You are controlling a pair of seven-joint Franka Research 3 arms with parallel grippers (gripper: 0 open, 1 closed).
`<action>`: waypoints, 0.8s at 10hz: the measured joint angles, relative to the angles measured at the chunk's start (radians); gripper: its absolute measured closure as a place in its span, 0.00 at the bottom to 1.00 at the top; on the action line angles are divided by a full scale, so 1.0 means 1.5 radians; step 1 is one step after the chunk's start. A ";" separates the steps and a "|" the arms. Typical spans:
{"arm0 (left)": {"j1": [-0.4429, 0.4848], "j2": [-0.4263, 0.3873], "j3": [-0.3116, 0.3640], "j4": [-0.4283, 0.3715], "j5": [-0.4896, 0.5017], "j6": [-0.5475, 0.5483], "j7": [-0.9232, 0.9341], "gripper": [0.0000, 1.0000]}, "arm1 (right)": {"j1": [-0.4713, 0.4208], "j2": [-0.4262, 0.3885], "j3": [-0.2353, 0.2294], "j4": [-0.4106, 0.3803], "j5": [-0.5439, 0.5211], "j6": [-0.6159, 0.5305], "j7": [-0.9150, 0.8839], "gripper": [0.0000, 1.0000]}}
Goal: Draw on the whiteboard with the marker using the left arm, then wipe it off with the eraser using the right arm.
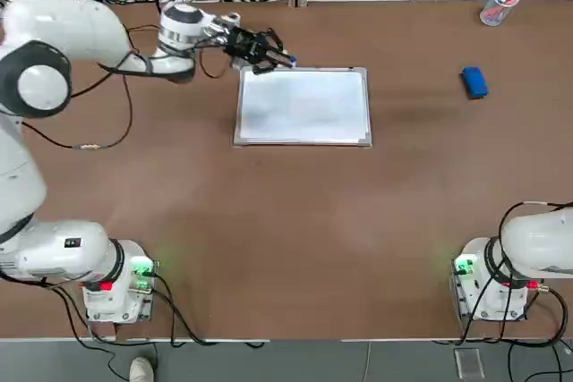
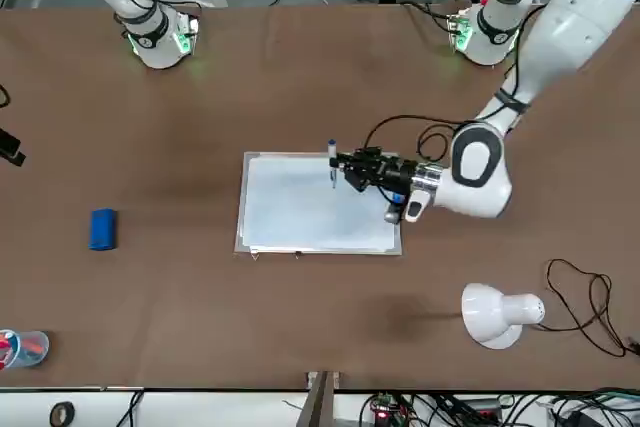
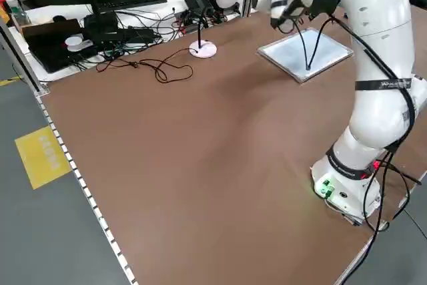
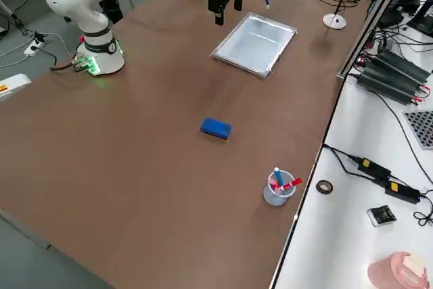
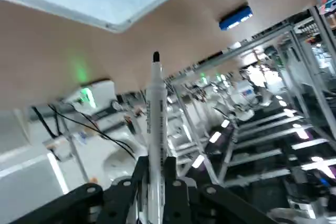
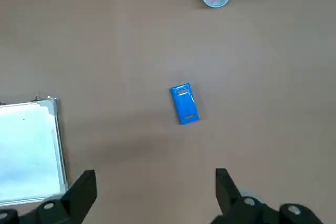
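Between the fingers: the left gripper (image 5: 152, 182) is clamped on the slim white marker with a dark tip (image 5: 155, 114), gripped low on the barrel, tip clear.
Left gripper's place: at the far left corner of the flat white whiteboard with a thin silver-grey frame (image 1: 303, 106), roughly eleven o'clock from the board's middle in the top view; tip well above the surface, not in contact.
Marker's handling: light, stiff, smooth plastic, likely to slip or twist under sideways push; a hold low on the barrel looks sensible.
Whiteboard: loose on the brown table (image 1: 269, 239), probably prone to sliding.
Right gripper: the right gripper (image 6: 152, 192) hangs with fingers spread wide, holding nothing, above bare table.
Eraser: the small blue rounded block eraser (image 1: 474, 81) lies at two o'clock from the board, well apart.
Beyond: a clear cup of pens (image 1: 495, 6).
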 joint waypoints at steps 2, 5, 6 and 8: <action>-0.020 0.033 0.000 0.001 -0.064 0.012 0.000 0.83 | 0.000 0.000 0.000 0.000 0.000 0.000 0.000 0.00; -0.037 0.077 0.000 0.002 -0.135 0.018 0.001 0.83 | 0.000 0.000 0.000 -0.001 0.000 0.001 0.000 0.00; -0.043 0.091 0.000 0.002 -0.150 0.018 0.003 0.83 | 0.000 0.000 0.000 -0.001 0.000 0.001 0.000 0.00; -0.058 0.113 0.001 0.003 -0.163 0.034 0.005 0.83 | 0.000 0.000 0.000 -0.001 0.000 0.001 0.000 0.00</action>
